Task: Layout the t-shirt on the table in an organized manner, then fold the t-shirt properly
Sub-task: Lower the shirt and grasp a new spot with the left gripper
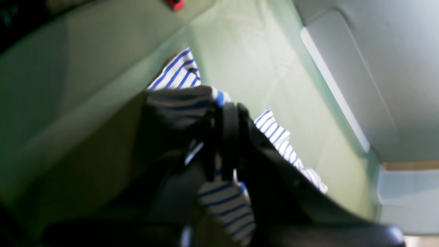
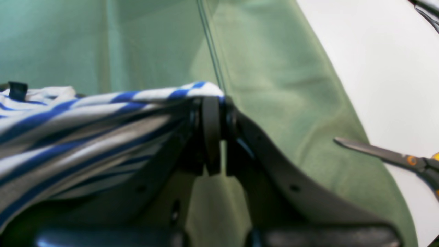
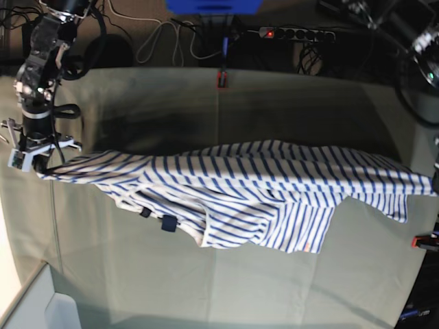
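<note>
One t-shirt [image 3: 240, 192] hanging stretched above table [image 3: 171, 274], spanning it side to side, lower folds sagging toward cloth. Two grippers working: right gripper [image 2: 214, 103] clenching striped edge at shirt's one end; left gripper [image 1: 224, 106] clenching fabric at opposite end, cloth bunching around fingers. Two dark tags [image 3: 164, 224] dangling from shirt's lower edge; writing too small to read. Two red clamps [image 3: 222, 79] sitting on table edges, one behind shirt, one beside left-gripper end. One scissors [image 2: 394, 157] poking in just past table edge near right gripper.
</note>
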Controlling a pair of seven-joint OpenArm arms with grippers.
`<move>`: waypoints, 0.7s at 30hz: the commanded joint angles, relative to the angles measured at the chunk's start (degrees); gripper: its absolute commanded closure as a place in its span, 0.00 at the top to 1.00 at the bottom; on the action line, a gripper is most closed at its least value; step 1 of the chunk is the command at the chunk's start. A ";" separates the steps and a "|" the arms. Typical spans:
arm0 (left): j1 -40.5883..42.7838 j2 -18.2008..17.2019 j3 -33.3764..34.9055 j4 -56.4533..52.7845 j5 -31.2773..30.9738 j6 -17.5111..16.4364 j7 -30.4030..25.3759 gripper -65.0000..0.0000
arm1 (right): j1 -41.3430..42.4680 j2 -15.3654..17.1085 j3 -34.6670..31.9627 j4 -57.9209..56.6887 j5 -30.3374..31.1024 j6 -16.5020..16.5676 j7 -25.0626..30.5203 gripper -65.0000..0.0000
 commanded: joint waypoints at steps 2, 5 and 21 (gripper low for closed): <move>-5.88 -2.04 2.30 -2.26 -0.99 -0.25 -1.92 0.00 | 0.70 0.68 0.26 1.24 0.19 0.29 1.85 0.00; -12.65 -3.10 6.70 -7.62 -0.99 -0.16 -2.01 0.00 | 0.61 0.68 0.26 1.33 0.19 0.29 1.85 0.00; -26.54 -2.75 36.23 -47.36 -1.26 0.27 -27.06 0.32 | -0.79 0.60 0.34 0.98 0.19 0.29 1.85 0.00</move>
